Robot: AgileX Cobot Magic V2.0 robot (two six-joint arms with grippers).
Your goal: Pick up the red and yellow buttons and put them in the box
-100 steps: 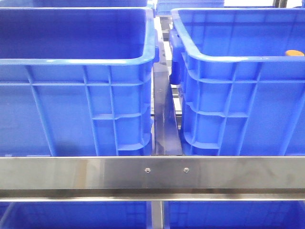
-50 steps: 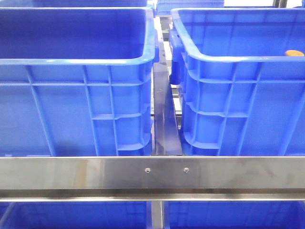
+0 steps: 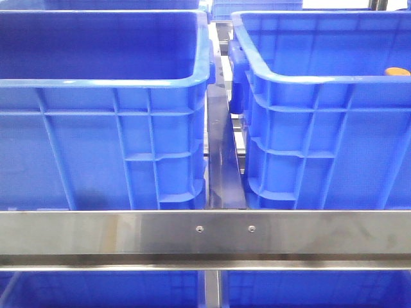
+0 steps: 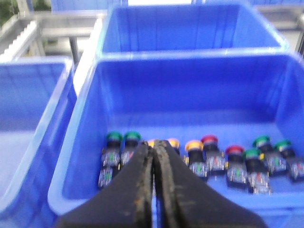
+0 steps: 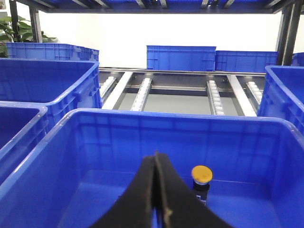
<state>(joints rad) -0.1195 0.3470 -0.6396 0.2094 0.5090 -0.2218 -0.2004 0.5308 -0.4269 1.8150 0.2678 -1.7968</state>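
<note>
In the left wrist view a blue crate holds a row of push buttons with black bodies. Among them are yellow-capped ones and red-capped ones. My left gripper hangs over this crate's near side, jaws pressed together with nothing between them; its tips partly hide two more yellow caps. In the right wrist view my right gripper is shut and empty above another blue crate. One yellow button stands upright there, just beside the tips. Its cap shows in the front view.
Green-capped buttons sit at both ends of the row. The front view shows two tall blue crates side by side behind a steel rail. More crates and roller tracks lie beyond. No gripper shows in the front view.
</note>
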